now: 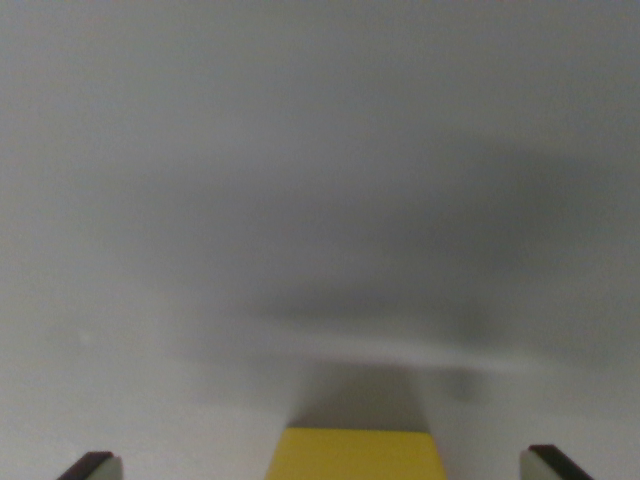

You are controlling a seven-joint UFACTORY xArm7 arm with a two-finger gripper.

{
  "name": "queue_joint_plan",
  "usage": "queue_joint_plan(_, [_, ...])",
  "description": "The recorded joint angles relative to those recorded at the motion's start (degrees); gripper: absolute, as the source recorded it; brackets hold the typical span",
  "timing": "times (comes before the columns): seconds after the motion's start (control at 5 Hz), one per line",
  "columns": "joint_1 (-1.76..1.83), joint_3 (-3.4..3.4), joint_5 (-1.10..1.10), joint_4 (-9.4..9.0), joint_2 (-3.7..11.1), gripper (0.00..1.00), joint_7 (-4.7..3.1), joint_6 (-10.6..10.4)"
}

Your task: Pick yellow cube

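Observation:
The yellow cube [355, 455] shows at the bottom edge of the wrist view, only its top part in frame. My gripper [320, 465] straddles it: one fingertip [92, 466] pokes in at the lower left, the other at the lower right. Wide gaps separate both tips from the cube, so the gripper is open and touches nothing. The cube lies a little nearer the right tip. A dark shadow stretches up from the cube across the surface.
A plain grey surface [300, 150] fills the whole view, blurred, with a broad soft shadow toward the right. No other objects show.

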Motion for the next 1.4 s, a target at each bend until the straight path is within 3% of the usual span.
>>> queue_joint_plan(0.2, [-0.17,-0.18,0.15,-1.53,0.30,0.00,-0.55,-1.8])
queue_joint_plan(0.4, [-0.17,-0.18,0.15,-1.53,0.30,0.00,-0.55,-1.8])
queue_joint_plan(0.6, [-0.31,-0.34,0.28,-2.87,0.57,0.00,-1.03,-3.4])
queue_joint_plan(1.4, [-0.52,-0.58,0.48,-4.85,0.96,0.00,-1.74,-5.7])
